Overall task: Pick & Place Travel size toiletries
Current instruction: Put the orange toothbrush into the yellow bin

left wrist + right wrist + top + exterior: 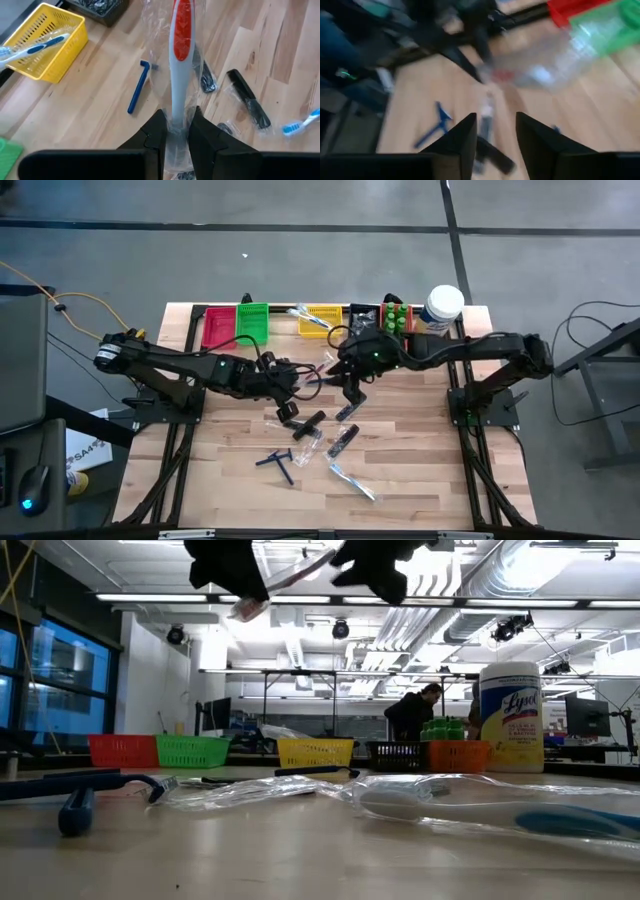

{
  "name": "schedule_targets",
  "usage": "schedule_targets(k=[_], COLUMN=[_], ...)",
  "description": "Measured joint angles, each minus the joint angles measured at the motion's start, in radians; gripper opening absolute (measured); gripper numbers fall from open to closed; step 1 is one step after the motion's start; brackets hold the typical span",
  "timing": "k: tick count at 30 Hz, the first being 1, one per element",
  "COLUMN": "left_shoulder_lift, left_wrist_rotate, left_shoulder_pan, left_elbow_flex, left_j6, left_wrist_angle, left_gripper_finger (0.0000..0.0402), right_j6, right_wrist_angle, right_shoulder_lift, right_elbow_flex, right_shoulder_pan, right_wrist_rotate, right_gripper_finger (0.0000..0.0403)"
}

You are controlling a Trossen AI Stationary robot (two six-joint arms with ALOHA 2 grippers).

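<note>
Toothbrush (181,55), red-and-white in clear wrap, sits clenched in the left gripper (176,131) above mid-table, its long axis pointing straight out toward the nearby right gripper (495,131), whose fingers stand apart and empty, with the yellow bin (47,47) off to one side.

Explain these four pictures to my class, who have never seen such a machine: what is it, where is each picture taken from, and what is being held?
Two dark robot arms work over a wooden table. One picture looks straight down, one looks level across the tabletop, and two come from cameras on the wrists. The left gripper is shut on a red and white toothbrush in clear wrapping, held above the table. The right gripper is open and empty, near it. Blue razors, black combs and another wrapped toothbrush lie on the table. Coloured bins and a large white jar line the far edge.
</note>
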Motion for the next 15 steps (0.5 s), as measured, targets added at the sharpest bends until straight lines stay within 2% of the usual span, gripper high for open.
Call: schedule_targets(k=[3, 10, 15], left_shoulder_lift=[0.0, 0.0, 0.0], left_wrist_rotate=[0.0, 0.005, 0.016], left_shoulder_pan=[0.0, 0.0, 0.0], left_elbow_flex=[0.0, 0.0, 0.0], left_j6=[0.002, 0.026, 0.063], left_wrist_angle=[0.001, 0.008, 0.075], left_gripper_finger=[0.0053, 0.0053, 0.0053], right_j6=[0.019, 0.046, 0.04], right_wrist_angle=[0.088, 0.154, 0.268], right_shoulder_lift=[0.01, 0.014, 0.019], right_elbow_flex=[-0.015, -0.039, -0.04], right_shoulder_pan=[0.001, -0.03, -0.031], right_wrist_rotate=[-0.012, -0.005, -0.042], right_gripper_finger=[0.0151, 0.0242, 0.0271])
